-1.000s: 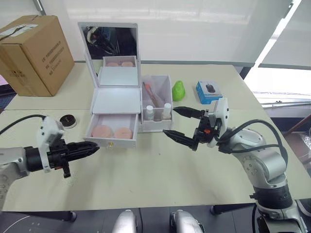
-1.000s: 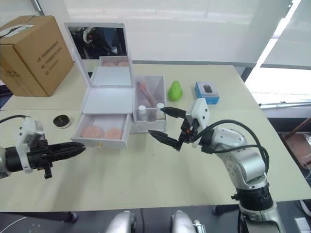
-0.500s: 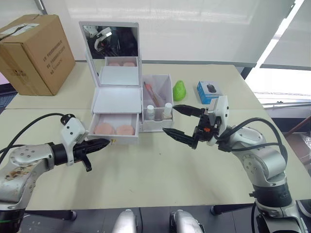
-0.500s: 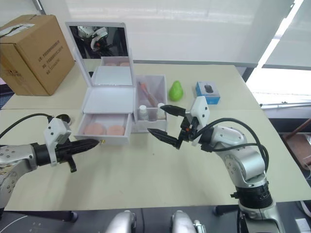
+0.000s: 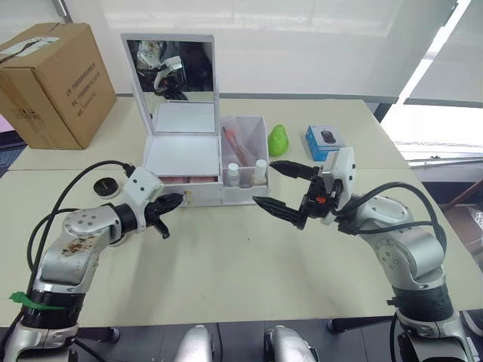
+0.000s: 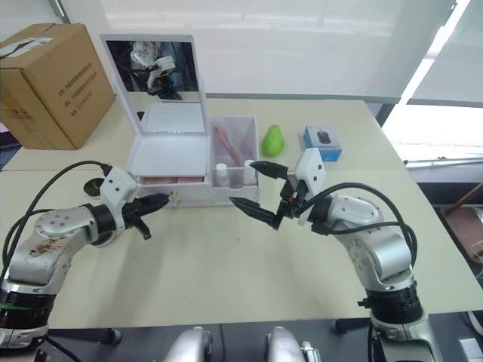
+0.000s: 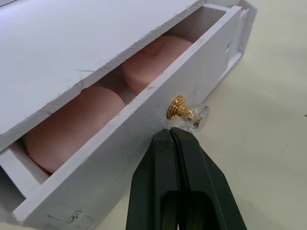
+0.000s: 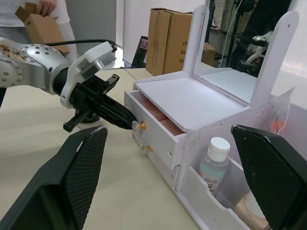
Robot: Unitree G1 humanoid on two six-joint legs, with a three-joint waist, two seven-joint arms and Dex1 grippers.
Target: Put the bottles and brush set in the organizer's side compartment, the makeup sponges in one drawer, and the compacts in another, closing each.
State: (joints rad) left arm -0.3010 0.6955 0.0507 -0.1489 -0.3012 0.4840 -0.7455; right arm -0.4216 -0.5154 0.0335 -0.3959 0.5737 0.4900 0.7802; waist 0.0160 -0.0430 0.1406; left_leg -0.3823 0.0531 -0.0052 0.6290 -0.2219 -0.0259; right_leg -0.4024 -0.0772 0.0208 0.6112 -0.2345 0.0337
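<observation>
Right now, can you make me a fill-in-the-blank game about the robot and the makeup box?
The left gripper pushes the drawer with its fingers ___.
Inside that drawer lie two pink ___.
The drawer's knob is coloured ___.
The right gripper hovers with fingers ___.

Missing words: shut; sponges; gold; open

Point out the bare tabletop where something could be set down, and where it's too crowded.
Bare: the near table between the two arms, and the far left strip between the cardboard box and the organizer. Crowded: right in front of the organizer, where the left pincer meets the drawer and the open right pincer hangs.
</observation>
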